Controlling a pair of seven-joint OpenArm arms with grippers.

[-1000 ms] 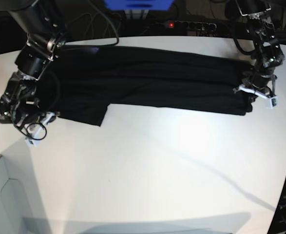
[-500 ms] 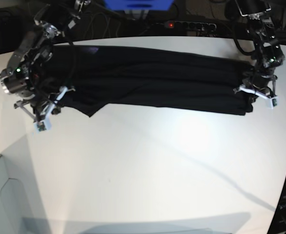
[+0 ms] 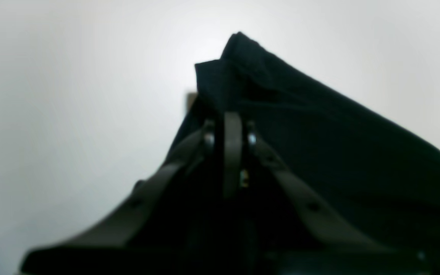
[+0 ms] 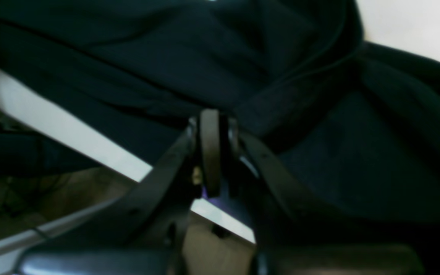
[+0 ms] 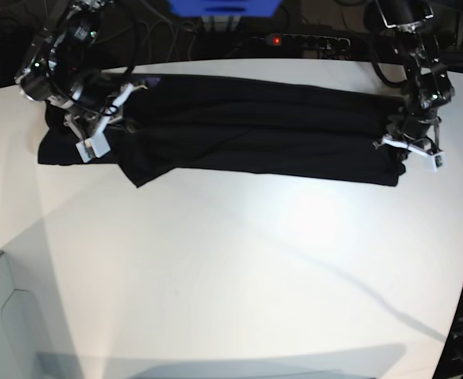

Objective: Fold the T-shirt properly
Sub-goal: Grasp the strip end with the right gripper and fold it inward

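Covering most of the view, one white table (image 5: 239, 276) carries one black T-shirt (image 5: 255, 126), stretched as a long band along its far edge. Two grippers work it: the right gripper (image 5: 97, 130) is clamped on cloth at one end, the left gripper (image 5: 408, 146) clamped on the opposite end.

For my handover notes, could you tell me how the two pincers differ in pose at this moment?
The right pincer is raised over the far side of the T-shirt, dragging its end inward; the left pincer sits low at the opposite end, near the table. Both are shut on the black fabric.
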